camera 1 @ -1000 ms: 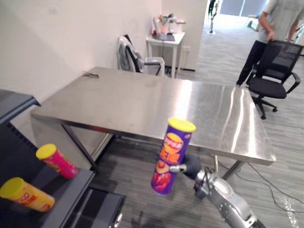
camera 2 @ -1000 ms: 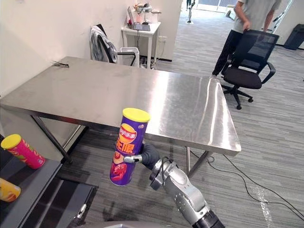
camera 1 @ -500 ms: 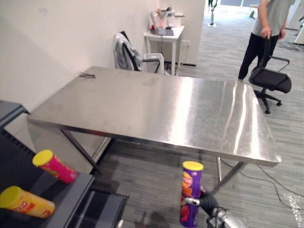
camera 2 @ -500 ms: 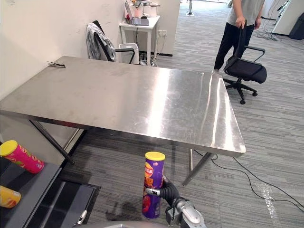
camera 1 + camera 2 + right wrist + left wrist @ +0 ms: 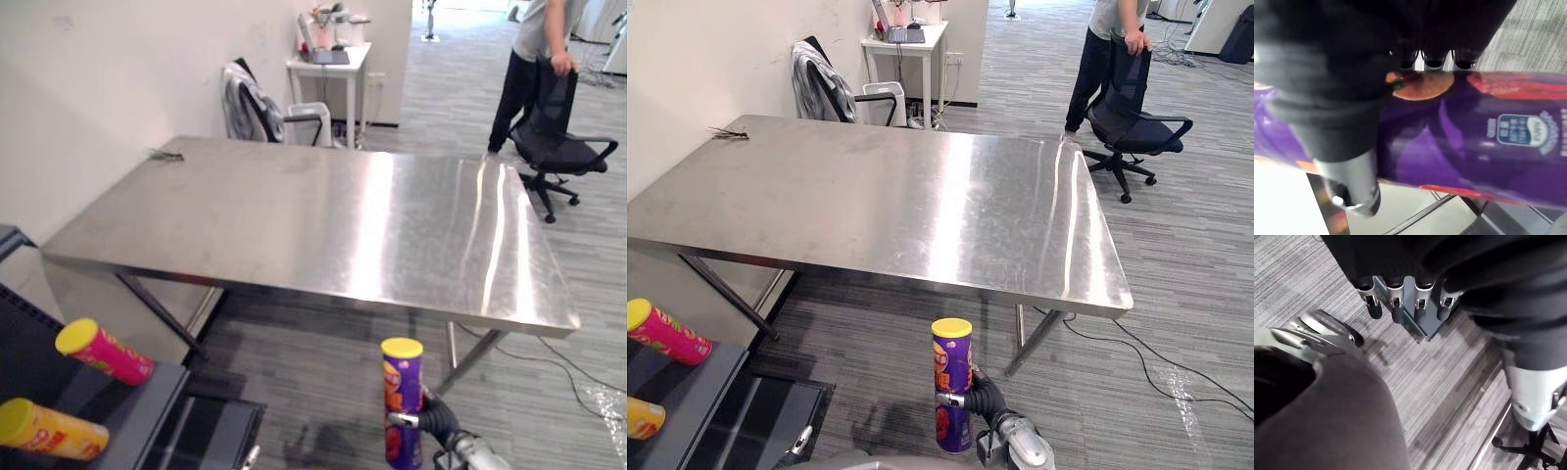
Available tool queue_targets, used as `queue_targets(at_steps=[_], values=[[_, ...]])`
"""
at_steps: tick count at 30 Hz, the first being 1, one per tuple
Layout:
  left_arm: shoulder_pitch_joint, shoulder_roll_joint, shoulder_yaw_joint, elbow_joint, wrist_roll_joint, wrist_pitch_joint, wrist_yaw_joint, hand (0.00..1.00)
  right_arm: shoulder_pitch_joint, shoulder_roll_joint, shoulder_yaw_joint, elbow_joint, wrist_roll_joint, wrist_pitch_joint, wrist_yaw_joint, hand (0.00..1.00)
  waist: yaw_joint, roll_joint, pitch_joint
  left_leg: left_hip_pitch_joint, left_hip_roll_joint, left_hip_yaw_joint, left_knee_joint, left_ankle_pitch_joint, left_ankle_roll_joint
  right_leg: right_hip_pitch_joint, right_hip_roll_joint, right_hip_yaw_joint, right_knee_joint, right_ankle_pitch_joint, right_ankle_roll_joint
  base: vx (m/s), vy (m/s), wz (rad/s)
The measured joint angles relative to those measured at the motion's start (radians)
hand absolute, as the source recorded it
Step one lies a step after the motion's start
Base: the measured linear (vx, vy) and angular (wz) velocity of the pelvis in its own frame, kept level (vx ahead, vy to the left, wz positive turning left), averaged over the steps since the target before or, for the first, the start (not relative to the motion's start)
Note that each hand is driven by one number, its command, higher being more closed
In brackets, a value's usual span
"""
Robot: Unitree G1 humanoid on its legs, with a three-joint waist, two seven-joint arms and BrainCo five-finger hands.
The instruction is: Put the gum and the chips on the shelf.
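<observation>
Upright purple chips can (image 5: 402,401) clasped by right robot hand (image 5: 982,399) at 6 o'clock, below desk (image 5: 323,225) edge. Nothing held by left robot hand (image 5: 1396,308), fingers relaxed. On shelf (image 5: 147,392) at 8 o'clock, pink can (image 5: 103,351) and yellow can (image 5: 51,429) standing upright.

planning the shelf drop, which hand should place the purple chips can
Right. The right hand grips the purple chips can upright and need only carry it to the shelf at the robot's left. The left hand hangs open and empty.
</observation>
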Motion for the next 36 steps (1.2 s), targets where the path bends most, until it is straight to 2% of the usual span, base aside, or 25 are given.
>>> queue_targets(at_steps=[1, 2, 7, 8, 12, 13, 14, 15, 16, 17, 18, 19, 20, 21, 22, 23, 24, 25, 26, 27, 29, 33, 36], values=[[-0.009, 0.007, -0.003, -0.001, -0.002, -0.001, 0.002, 0.00, 0.000, 0.002, -0.011, -0.009, 0.001, 0.000, -0.001, 1.00, 0.001, -0.014, 0.017, -0.031, -0.004, -0.009, 0.034, -0.011, -0.007, -0.039, -0.015, -0.005, 0.069, -0.038, -0.005, -0.04, -0.046, 0.16], [-0.011, 0.013, -0.003, -0.001, -0.002, -0.001, 0.002, 0.00, 0.000, 0.002, -0.013, -0.012, 0.001, 0.000, -0.001, 1.00, 0.002, -0.014, 0.019, -0.037, -0.005, -0.013, 0.041, -0.013, -0.007, -0.044, -0.018, -0.006, 0.082, -0.045, -0.006, -0.05, -0.073, 0.23], [-0.026, 0.034, -0.003, -0.013, -0.010, -0.001, 0.004, 0.00, 0.017, -0.006, -0.027, -0.088, 0.006, -0.002, -0.001, 1.00, 0.004, -0.053, 0.054, -0.101, -0.010, -0.087, 0.096, -0.027, -0.029, -0.111, -0.052, -0.065, 0.239, -0.144, -0.035, 0.00, -0.125, 0.40], [-0.025, 0.041, -0.001, -0.030, -0.020, -0.001, 0.005, 0.00, 0.015, -0.007, -0.035, -0.097, 0.007, -0.002, -0.001, 1.00, 0.017, -0.064, 0.059, -0.110, -0.005, -0.107, 0.092, -0.019, -0.045, -0.123, -0.053, -0.083, 0.272, -0.170, -0.046, 0.04, -0.208, 0.45], [-0.006, 0.035, 0.010, -0.078, -0.062, -0.004, 0.005, 0.00, -0.006, -0.034, -0.061, -0.108, 0.024, -0.004, -0.002, 1.00, 0.026, -0.073, 0.078, -0.140, 0.006, -0.133, 0.091, 0.010, -0.062, -0.139, -0.062, -0.140, 0.338, -0.229, -0.076, 0.04, -0.195, 0.43], [0.000, 0.034, 0.012, -0.095, -0.071, -0.005, 0.005, 0.00, -0.017, -0.050, -0.061, -0.109, 0.024, -0.005, -0.003, 1.00, 0.027, -0.075, 0.085, -0.149, 0.012, -0.099, 0.093, 0.036, -0.044, -0.139, -0.066, -0.156, 0.343, -0.237, -0.083, -0.01, -0.135, 0.45], [0.008, 0.031, 0.020, -0.120, -0.100, -0.006, 0.005, 0.00, -0.036, -0.059, -0.065, -0.109, 0.024, -0.005, -0.004, 1.00, 0.031, -0.084, 0.093, -0.163, 0.027, -0.014, 0.082, 0.091, -0.018, -0.136, -0.071, -0.175, 0.331, -0.238, -0.090, 0.00, -0.210, 0.55], [0.017, 0.023, 0.032, -0.140, -0.103, -0.009, 0.005, 0.00, -0.041, -0.059, -0.077, -0.111, 0.024, -0.008, -0.005, 1.00, 0.032, -0.087, 0.093, -0.170, 0.049, 0.095, 0.084, 0.110, 0.002, -0.134, -0.070, -0.200, 0.302, -0.229, -0.105, 0.00, -0.172, 0.51], [0.021, 0.018, 0.037, -0.148, -0.105, -0.009, 0.004, 0.00, -0.044, -0.057, -0.086, -0.111, 0.024, -0.010, -0.006, 1.00, 0.032, -0.090, 0.096, -0.188, 0.067, 0.156, 0.150, 0.082, 0.024, -0.134, -0.070, -0.218, 0.295, -0.226, -0.113, 0.01, -0.137, 0.62], [0.024, 0.016, 0.038, -0.156, -0.126, -0.009, 0.004, 0.00, -0.050, -0.053, -0.100, -0.111, 0.024, -0.011, -0.014, 1.00, 0.029, -0.080, 0.094, -0.215, 0.099, 0.259, 0.291, 0.024, 0.073, -0.127, -0.070, -0.256, 0.285, -0.226, -0.121, 0.03, -0.111, 0.63], [0.022, 0.016, 0.038, -0.157, -0.133, -0.009, 0.005, 0.00, -0.047, -0.056, -0.107, -0.110, 0.024, -0.012, -0.020, 1.00, 0.026, -0.075, 0.094, -0.219, 0.113, 0.301, 0.345, 0.005, 0.085, -0.115, -0.069, -0.278, 0.279, -0.225, -0.125, 0.04, -0.100, 1.02], [0.018, 0.012, 0.036, -0.168, -0.138, -0.009, 0.006, 0.00, -0.033, -0.063, -0.120, -0.111, 0.024, -0.015, -0.023, 1.00, 0.015, -0.073, 0.095, -0.219, 0.137, 0.360, 0.421, -0.027, 0.120, -0.095, -0.067, -0.337, 0.262, -0.223, -0.130, 0.05, -0.116, 1.26], [0.013, 0.010, 0.029, -0.200, -0.138, -0.009, 0.005, 0.00, -0.008, -0.060, -0.136, -0.113, 0.024, -0.020, -0.026, 1.00, 0.015, -0.054, 0.085, -0.208, 0.150, 0.425, 0.439, -0.038, 0.144, -0.080, -0.071, -0.399, 0.255, -0.223, -0.130, 0.02, -0.079, 1.41], [0.009, 0.010, 0.022, -0.222, -0.138, -0.009, 0.004, 0.00, 0.004, -0.057, -0.144, -0.115, 0.025, -0.021, -0.028, 1.00, 0.013, -0.051, 0.084, -0.214, 0.156, 0.463, 0.423, -0.030, 0.149, -0.074, -0.074, -0.432, 0.255, -0.223, -0.130, -0.01, -0.101, 1.68], [0.004, 0.018, 0.004, -0.276, -0.137, -0.014, 0.002, 0.00, 0.023, -0.051, -0.149, -0.115, 0.025, -0.020, -0.029, 1.00, 0.006, -0.065, 0.081, -0.239, 0.137, 0.526, 0.369, 0.012, 0.206, -0.069, -0.084, -0.497, 0.241, -0.221, -0.130, -0.04, -0.064, 1.90], [-0.005, 0.024, -0.015, -0.305, -0.136, -0.015, -0.001, 0.00, 0.044, -0.044, -0.153, -0.116, 0.025, -0.021, -0.022, 1.00, -0.008, -0.091, 0.066, -0.215, 0.078, 0.551, 0.222, 0.064, 0.211, -0.058, -0.107, -0.563, 0.177, -0.196, -0.130, -0.04, -0.037, 1.87], [-0.010, 0.019, -0.017, -0.310, -0.136, -0.014, -0.001, 0.00, 0.049, -0.041, -0.164, -0.119, 0.025, -0.023, -0.019, 1.00, -0.011, -0.087, 0.066, -0.197, 0.071, 0.585, 0.188, 0.060, 0.215, -0.046, -0.103, -0.603, 0.149, -0.179, -0.131, 0.00, -0.023, 1.95], [-0.018, 0.010, -0.036, -0.310, -0.132, -0.014, 0.000, 0.00, 0.051, -0.038, -0.199, -0.120, 0.026, -0.028, -0.009, 1.00, -0.024, -0.056, 0.071, -0.134, 0.108, 0.722, 0.193, 0.040, 0.190, -0.014, -0.101, -0.688, 0.143, -0.166, -0.141, 0.02, -0.015, 1.37], [-0.020, 0.008, -0.042, -0.310, -0.129, -0.014, 0.000, 0.00, 0.052, -0.037, -0.207, -0.119, 0.026, -0.028, -0.008, 1.00, -0.033, -0.054, 0.072, -0.128, 0.110, 0.732, 0.183, 0.038, 0.186, -0.010, -0.102, -0.703, 0.147, -0.166, -0.141, 0.02, 0.044, 1.71], [-0.035, 0.005, -0.075, -0.312, -0.126, -0.014, -0.003, 0.00, 0.051, -0.031, -0.227, -0.112, 0.026, -0.027, -0.009, 1.00, -0.047, -0.025, 0.069, -0.120, 0.096, 0.776, 0.138, 0.049, 0.183, 0.000, -0.118, -0.751, 0.170, -0.166, -0.141, 0.01, 0.073, 1.10], [-0.047, 0.003, -0.115, -0.311, -0.118, -0.014, -0.006, 0.00, 0.054, -0.030, -0.244, -0.110, 0.026, -0.027, -0.008, 1.00, -0.045, -0.020, 0.068, -0.125, 0.075, 0.823, 0.094, 0.066, 0.188, 0.007, -0.141, -0.798, 0.194, -0.166, -0.141, 0.02, 0.126, 1.02], [-0.059, -0.003, -0.161, -0.282, -0.083, -0.013, -0.028, 0.00, 0.054, -0.008, -0.248, -0.110, 0.025, -0.027, -0.008, 1.00, -0.045, -0.012, 0.071, -0.141, 0.008, 0.799, -0.029, 0.085, 0.165, -0.002, -0.168, -0.871, 0.221, -0.166, -0.141, 0.01, 0.171, 0.63], [-0.067, 0.002, -0.158, -0.267, -0.053, -0.013, -0.029, 0.00, 0.056, -0.005, -0.237, -0.108, 0.025, -0.027, -0.008, 1.00, -0.043, -0.013, 0.077, -0.155, -0.019, 0.763, -0.043, 0.090, 0.181, -0.004, -0.185, -0.882, 0.228, -0.158, -0.126, 0.04, 0.157, 0.43]])
